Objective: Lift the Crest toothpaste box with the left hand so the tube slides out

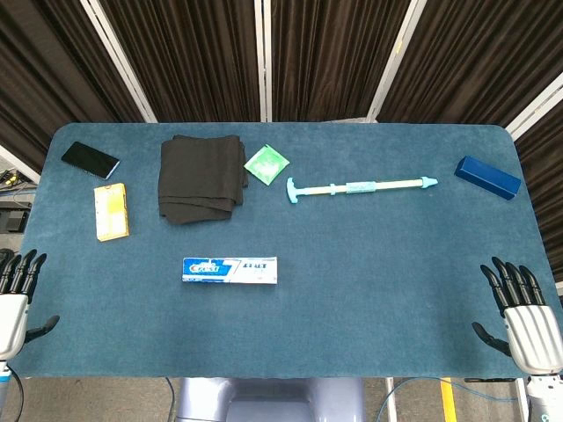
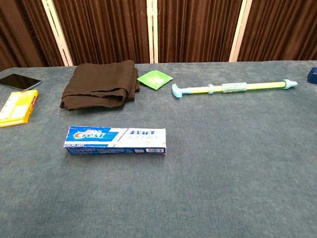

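The Crest toothpaste box [image 2: 115,141], its blue "Crest" logo showing, is lying flat near the table's [image 1: 369,290] front centre, while the left hand [image 1: 16,294] and right hand [image 1: 521,312] are hovering empty with fingers spread at the near corners.

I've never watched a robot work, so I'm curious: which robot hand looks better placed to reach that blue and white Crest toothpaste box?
The left robot hand, by my judgement. The blue and white Crest toothpaste box lies left of the table's middle, nearer it than the right robot hand. Both wait open at the near edge.
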You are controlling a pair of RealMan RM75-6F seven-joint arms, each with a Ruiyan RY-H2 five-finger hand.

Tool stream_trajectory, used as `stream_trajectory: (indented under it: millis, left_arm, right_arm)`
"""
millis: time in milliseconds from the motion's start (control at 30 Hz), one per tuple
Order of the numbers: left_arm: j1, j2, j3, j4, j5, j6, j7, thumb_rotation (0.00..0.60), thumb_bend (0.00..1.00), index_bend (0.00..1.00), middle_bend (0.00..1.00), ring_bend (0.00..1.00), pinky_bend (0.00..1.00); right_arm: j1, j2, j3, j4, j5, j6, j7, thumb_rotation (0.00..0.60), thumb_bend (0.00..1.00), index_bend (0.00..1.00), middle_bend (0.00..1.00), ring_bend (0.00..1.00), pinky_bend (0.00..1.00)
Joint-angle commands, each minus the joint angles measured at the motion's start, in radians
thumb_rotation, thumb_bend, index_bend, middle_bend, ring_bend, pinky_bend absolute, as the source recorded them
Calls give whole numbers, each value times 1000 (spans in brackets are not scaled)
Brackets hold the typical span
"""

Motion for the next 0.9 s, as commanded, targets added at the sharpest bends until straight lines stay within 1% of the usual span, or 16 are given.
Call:
stream_trajectory:
  millis: [33, 833, 900]
  left_arm:
    - [1, 1, 3, 2, 2, -2, -1, 600, 84, 0, 0, 0, 0]
    - [5, 5, 10, -14, 21, 2, 0, 600, 84, 0, 0, 0, 0]
    - [4, 6, 8, -16, 25, 4, -8, 600, 84, 0, 0, 0, 18]
  right_arm:
    - [1, 1, 1, -1, 2, -1, 2, 600, 79, 34, 0, 0, 0]
    - [-5, 4, -1, -8, -13, 17, 12, 600, 78, 36, 0, 0, 0]
    - [-6, 5, -1, -9, -10, 18, 15, 600, 79, 39, 0, 0, 0]
